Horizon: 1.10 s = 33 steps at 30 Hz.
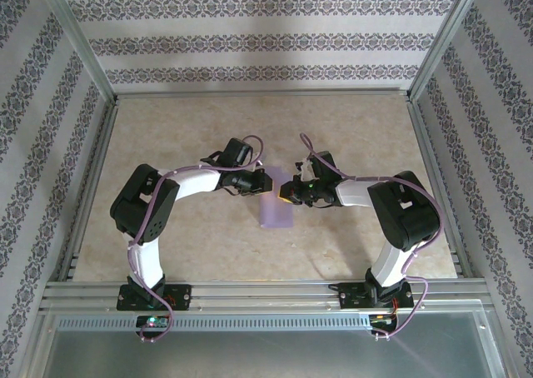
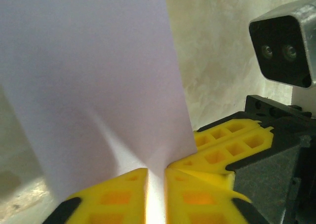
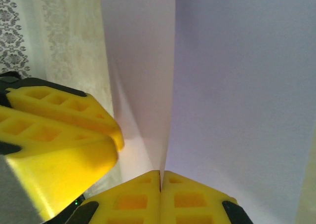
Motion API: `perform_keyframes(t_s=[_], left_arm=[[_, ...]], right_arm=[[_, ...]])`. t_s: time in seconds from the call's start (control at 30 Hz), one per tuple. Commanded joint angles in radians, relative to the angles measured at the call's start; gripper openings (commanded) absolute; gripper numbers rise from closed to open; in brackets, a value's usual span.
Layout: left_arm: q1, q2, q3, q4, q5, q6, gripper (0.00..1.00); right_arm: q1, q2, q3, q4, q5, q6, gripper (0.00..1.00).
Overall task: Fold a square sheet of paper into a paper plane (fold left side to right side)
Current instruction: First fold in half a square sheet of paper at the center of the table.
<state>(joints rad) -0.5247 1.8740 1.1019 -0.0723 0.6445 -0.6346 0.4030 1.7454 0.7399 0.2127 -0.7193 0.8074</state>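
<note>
From above, the thin lavender square sheet of paper (image 1: 276,211) sat mid-table (image 1: 191,245), with the left gripper (image 1: 265,181) at its eleven o'clock and the right gripper (image 1: 287,191) at two. In the left wrist view, the left gripper was slightly open around the sheet at six o'clock. In the right wrist view, the right gripper was clamped tight on it at six.

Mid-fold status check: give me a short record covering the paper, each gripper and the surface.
paper: square sheet of paper, lavender, doubled over, two layers showing
left gripper: jaws slightly open around the sheet
right gripper: jaws closed on the sheet, facing the left one
surface: beige table
plane: not yet formed
</note>
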Motion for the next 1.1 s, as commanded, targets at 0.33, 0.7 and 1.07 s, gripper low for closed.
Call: perform_keyframes(t_s=[0.33,0.7,1.07], left_arm=[[-0.033,-0.194,-0.137,0.007,-0.214,-0.06,0.53],[-0.081,-0.065,-0.056,-0.036,-0.242,-0.068,0.58],[-0.106,0.02,0.004,-0.095,-0.265,-0.052,0.52]], right_arm=[[-0.007,-0.032,0.038,-0.156,0.142,-0.103,0.05],[-0.007,-0.035,0.038,-0.164,0.152,-0.113,0.06],[-0.008,-0.031,0.039,-0.165,0.15,-0.114,0.08]])
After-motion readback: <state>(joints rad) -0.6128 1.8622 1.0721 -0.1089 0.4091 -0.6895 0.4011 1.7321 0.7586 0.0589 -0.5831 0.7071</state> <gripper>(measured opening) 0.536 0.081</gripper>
